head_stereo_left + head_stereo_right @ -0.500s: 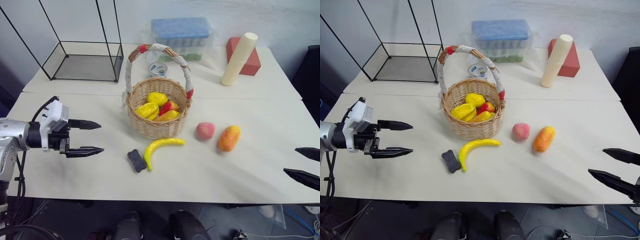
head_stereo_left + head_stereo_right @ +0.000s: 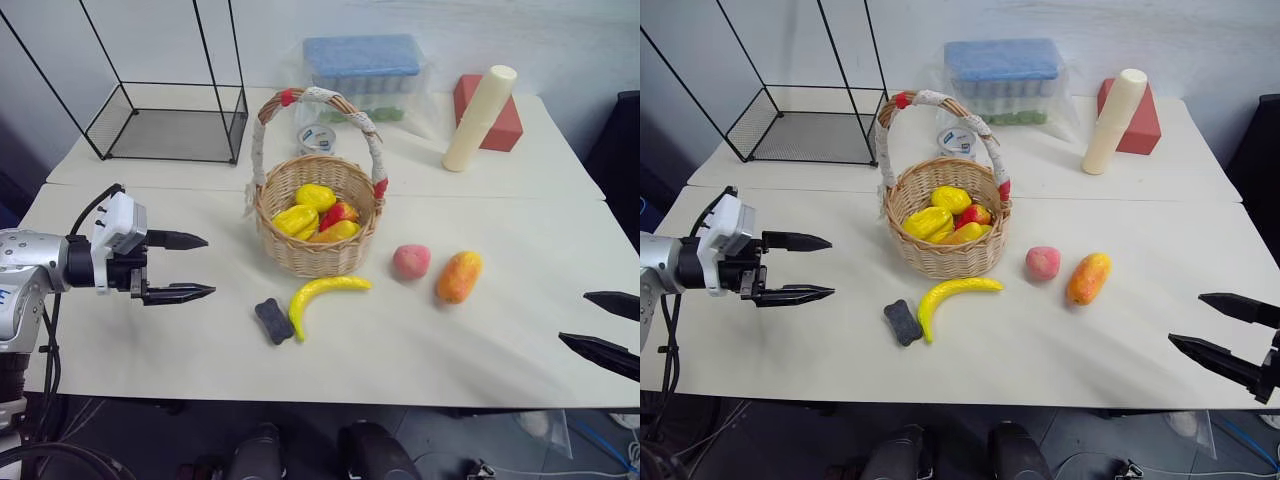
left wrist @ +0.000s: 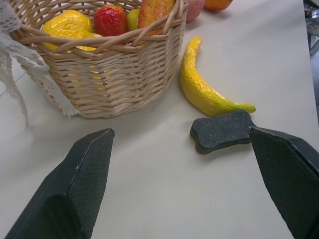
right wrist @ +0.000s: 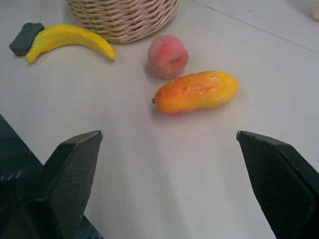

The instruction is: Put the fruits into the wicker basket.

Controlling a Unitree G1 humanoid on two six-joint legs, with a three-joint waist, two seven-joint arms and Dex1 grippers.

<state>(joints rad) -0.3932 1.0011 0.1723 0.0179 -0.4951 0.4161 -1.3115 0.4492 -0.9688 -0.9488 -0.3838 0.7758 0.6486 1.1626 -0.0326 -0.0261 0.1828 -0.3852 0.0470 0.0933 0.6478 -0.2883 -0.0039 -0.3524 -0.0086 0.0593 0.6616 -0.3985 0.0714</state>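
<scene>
Wicker basket (image 2: pixel 318 225) at table (image 2: pixel 200 340) centre, holding yellow and red pepper-like pieces (image 2: pixel 315 212). Banana (image 2: pixel 322 297) at its 6 o'clock, tip just beside black block (image 2: pixel 273 321). Peach (image 2: pixel 411 261) and mango (image 2: pixel 459 276) at 4 o'clock. Left gripper (image 2: pixel 182 267) at 9 o'clock, fingers spread, holding nothing.

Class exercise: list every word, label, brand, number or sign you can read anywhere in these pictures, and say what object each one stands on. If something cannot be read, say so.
No text can be read here.
Roll of tape behind the wicker basket: blue print on its white side, too small and blurred to read.
Blue-lidded plastic box: no legible label.
Banana, peach, mango, black block, red block: unmarked.
</scene>
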